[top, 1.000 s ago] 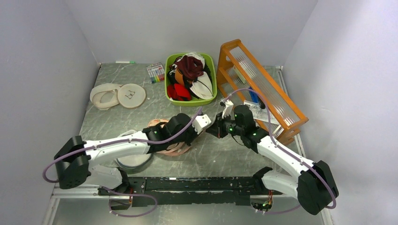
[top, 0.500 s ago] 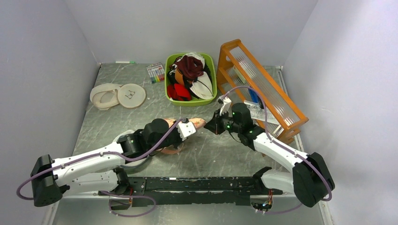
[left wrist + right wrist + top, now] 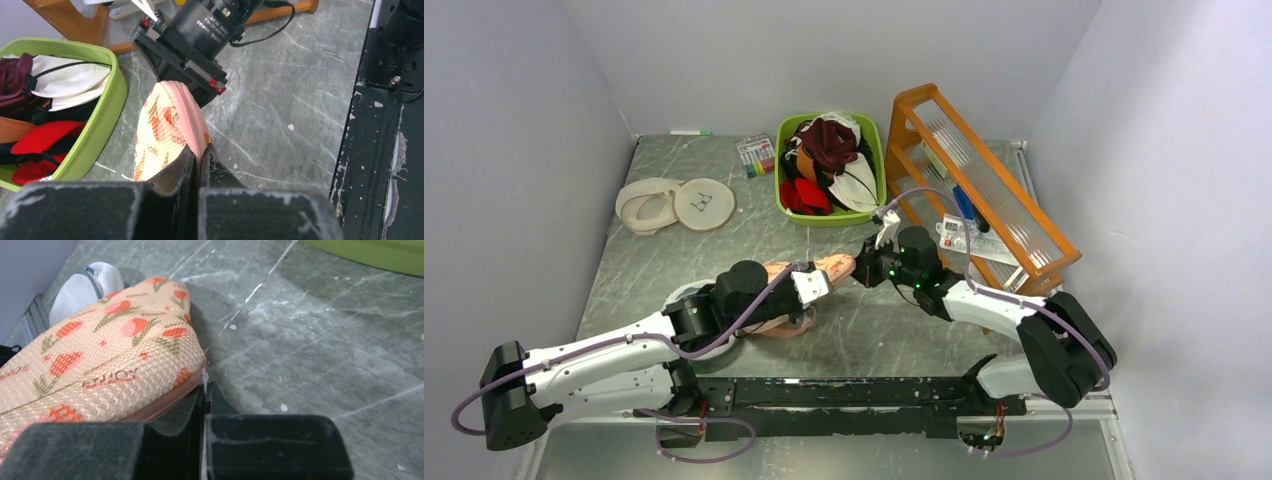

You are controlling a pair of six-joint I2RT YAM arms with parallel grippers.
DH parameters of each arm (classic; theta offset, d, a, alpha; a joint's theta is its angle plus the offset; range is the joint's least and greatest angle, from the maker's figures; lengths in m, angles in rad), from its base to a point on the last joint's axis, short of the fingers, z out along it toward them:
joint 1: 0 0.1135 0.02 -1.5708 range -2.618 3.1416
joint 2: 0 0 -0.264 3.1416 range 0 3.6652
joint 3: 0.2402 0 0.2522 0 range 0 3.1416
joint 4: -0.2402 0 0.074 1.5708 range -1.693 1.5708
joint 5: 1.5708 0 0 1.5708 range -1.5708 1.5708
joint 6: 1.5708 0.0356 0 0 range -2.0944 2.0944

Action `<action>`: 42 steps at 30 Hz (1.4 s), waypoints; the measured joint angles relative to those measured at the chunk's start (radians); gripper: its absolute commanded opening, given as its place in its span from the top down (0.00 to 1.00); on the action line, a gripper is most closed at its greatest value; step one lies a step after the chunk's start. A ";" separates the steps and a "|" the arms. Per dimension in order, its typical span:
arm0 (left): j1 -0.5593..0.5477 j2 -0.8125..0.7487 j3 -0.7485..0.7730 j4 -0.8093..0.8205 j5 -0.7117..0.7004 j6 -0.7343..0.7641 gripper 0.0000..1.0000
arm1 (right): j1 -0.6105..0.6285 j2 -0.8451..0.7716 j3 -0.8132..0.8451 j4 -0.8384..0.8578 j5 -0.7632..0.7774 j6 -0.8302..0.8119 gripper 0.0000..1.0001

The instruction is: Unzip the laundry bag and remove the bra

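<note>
I am watching both arms shifting toward my left. Over the last second the left arm has been drawing back from its stretched reach, and the right arm has been following it in, so the two heads are now meeting nearer the middle of the desk.

The left pincer is pressed together on the bag, pinching its pink zip edge just short of the rounded end. The right pincer is closed on that same end from the far side. Its fingers are pressed together, and a small white pull is sitting right at their tips. I am judging it gripped, though the contact itself is hidden.

The bag is being held between the two heads, near the desk's middle and in front of the green tub. Its other end is running back under the left arm, close to the mesh disc. The pinched end is lifted off the desk.

What this is meaning for the task: both grips seem set, but the zip is looking shut along every stretch I can see. The bra is not showing anywhere, so I am taking it to be inside. I am reading this as the moment just before both pincers open and let go.
</note>
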 measured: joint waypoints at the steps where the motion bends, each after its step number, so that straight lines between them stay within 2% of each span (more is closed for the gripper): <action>1: 0.000 -0.004 -0.004 0.005 0.004 0.000 0.93 | 0.007 0.008 0.000 0.017 0.009 0.004 1.00; 8: 0.000 -0.020 -0.024 0.021 -0.014 -0.011 0.93 | 0.038 0.022 -0.003 0.070 0.106 0.033 1.00; 11: -0.001 0.032 -0.001 0.023 -0.059 -0.036 0.93 | 0.039 -0.035 -0.003 -0.011 0.193 0.039 0.79; 16: -0.002 0.227 0.117 -0.009 -0.132 -0.121 0.93 | 0.030 -0.173 0.003 -0.224 0.365 0.068 0.57; 18: -0.004 0.290 0.143 -0.019 -0.140 -0.162 0.90 | 0.027 -0.220 0.016 -0.327 0.416 0.085 0.49; 22: -0.010 0.374 0.149 -0.043 -0.116 -0.245 0.74 | 0.026 -0.323 0.042 -0.501 0.475 0.114 0.39; 24: -0.014 0.389 0.148 -0.056 -0.092 -0.274 0.61 | 0.026 -0.385 0.058 -0.568 0.493 0.120 0.33; 25: -0.017 0.391 0.148 -0.059 -0.080 -0.290 0.52 | 0.026 -0.407 0.066 -0.589 0.497 0.119 0.31; 30: -0.021 0.374 0.146 -0.062 -0.016 -0.331 0.27 | 0.026 -0.452 0.119 -0.622 0.491 0.080 0.20; 34: -0.016 0.298 0.146 -0.093 0.006 -0.335 0.16 | 0.026 -0.423 0.124 -0.612 0.439 0.037 0.15; 38: 0.039 0.180 0.172 -0.154 0.011 -0.322 0.08 | 0.028 -0.367 0.124 -0.587 0.358 -0.011 0.13; 39: 0.064 0.159 0.185 -0.162 0.011 -0.321 0.08 | 0.031 -0.356 0.124 -0.582 0.342 -0.018 0.12; 40: 0.200 0.114 0.239 -0.183 0.024 -0.320 0.07 | 0.056 -0.322 0.124 -0.566 0.303 -0.042 0.10; 41: 0.204 0.113 0.240 -0.184 0.023 -0.320 0.08 | 0.058 -0.320 0.124 -0.565 0.302 -0.043 0.10; 42: 0.270 0.109 0.261 -0.190 0.029 -0.323 0.08 | 0.075 -0.309 0.124 -0.561 0.292 -0.051 0.10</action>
